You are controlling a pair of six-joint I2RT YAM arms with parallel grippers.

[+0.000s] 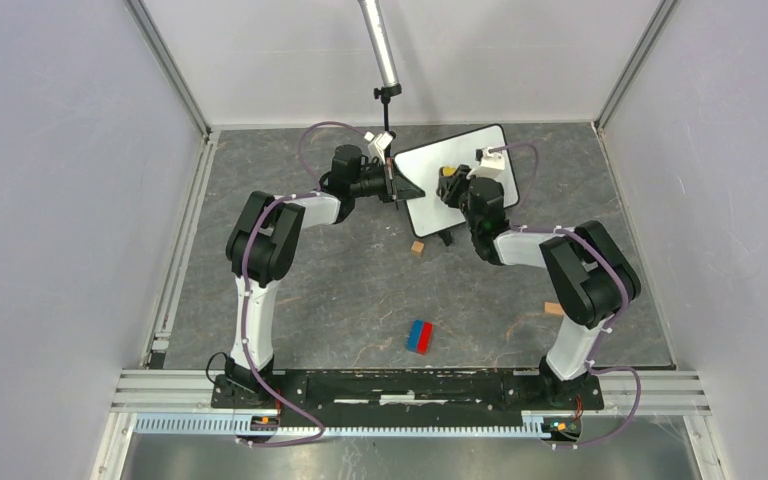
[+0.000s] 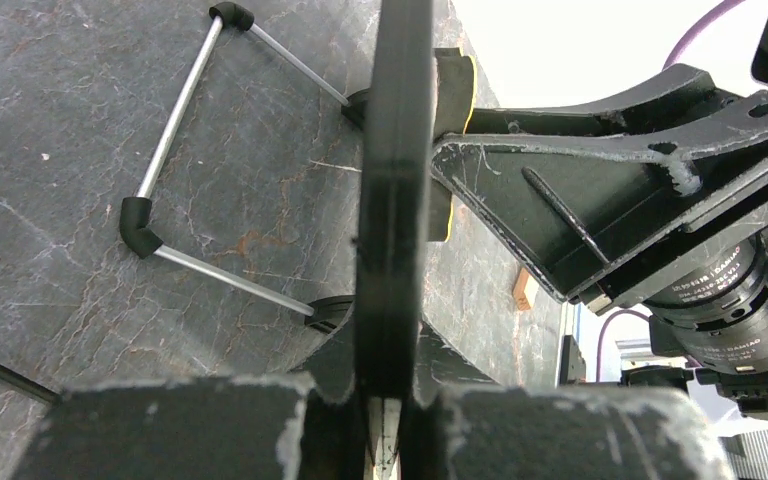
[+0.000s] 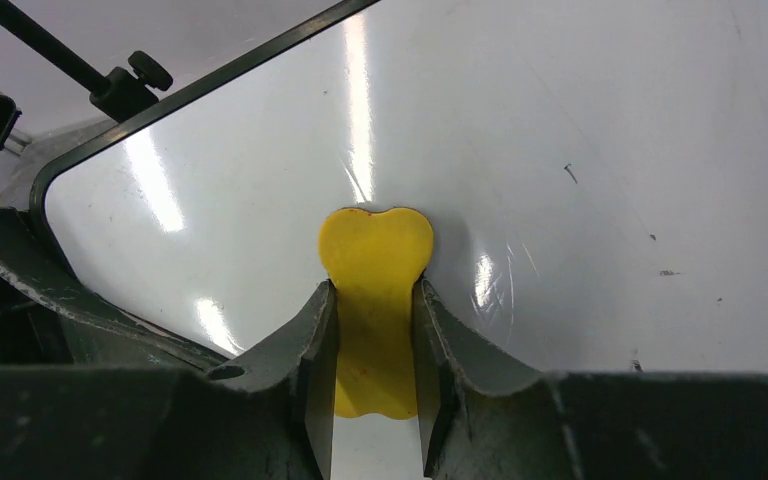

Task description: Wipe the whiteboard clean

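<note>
The whiteboard (image 1: 438,165) stands tilted at the back middle of the table, white with a thin black frame. My left gripper (image 1: 394,182) is shut on its left edge; in the left wrist view the board's edge (image 2: 393,190) runs up between my fingers. My right gripper (image 1: 453,185) is shut on a yellow eraser (image 3: 375,300) and presses it against the board face (image 3: 580,130). The eraser also shows in the top view (image 1: 448,172). The board face looks almost blank, with a few small dark specks.
A wire stand (image 2: 175,160) props the board from behind. A small wooden block (image 1: 417,247) lies in front of the board, another (image 1: 554,309) by the right arm. A red and blue block (image 1: 420,337) lies near the front middle. A camera pole (image 1: 380,45) hangs at the back.
</note>
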